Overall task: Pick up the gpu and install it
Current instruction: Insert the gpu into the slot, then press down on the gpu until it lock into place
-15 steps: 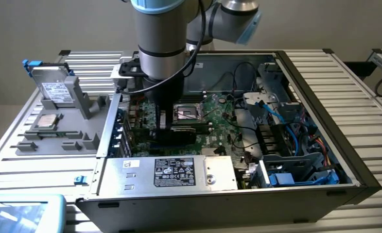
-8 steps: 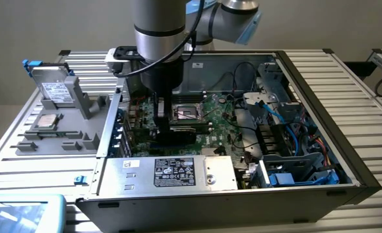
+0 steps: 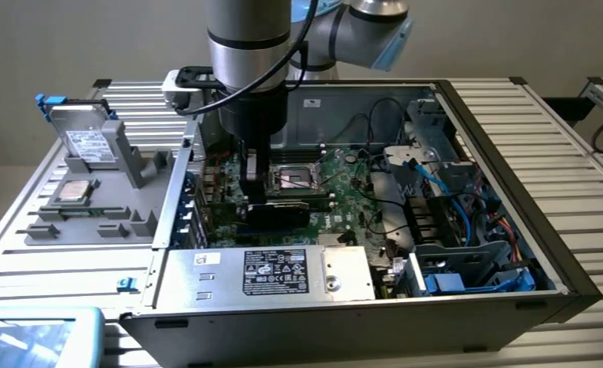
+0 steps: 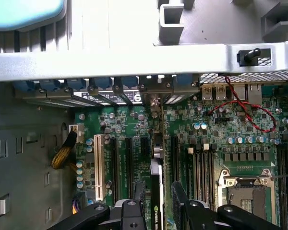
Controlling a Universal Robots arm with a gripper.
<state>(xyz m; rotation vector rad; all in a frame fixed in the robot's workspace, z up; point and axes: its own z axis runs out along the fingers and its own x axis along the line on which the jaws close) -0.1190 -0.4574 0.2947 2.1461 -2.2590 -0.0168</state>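
Exterior view: camera high, off the arm, looking down at an angle into the open computer case [image 3: 547, 230], far enough to take in the whole case and the counter [image 3: 77, 253]. Wrist view: looks straight down, close over the motherboard [image 4: 230, 129]. Both share the motherboard [image 3: 347, 195] and its processor socket [image 3: 293, 178].

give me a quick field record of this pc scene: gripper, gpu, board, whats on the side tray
gripper: down inside the open computer case, part open around the gpu
gpu: on edge, standing over the slots of the motherboard
motherboard: green, empty processor socket
side tray: on the exterior view's left, holds a hard drive standing upright
power supply: at the case's near edge
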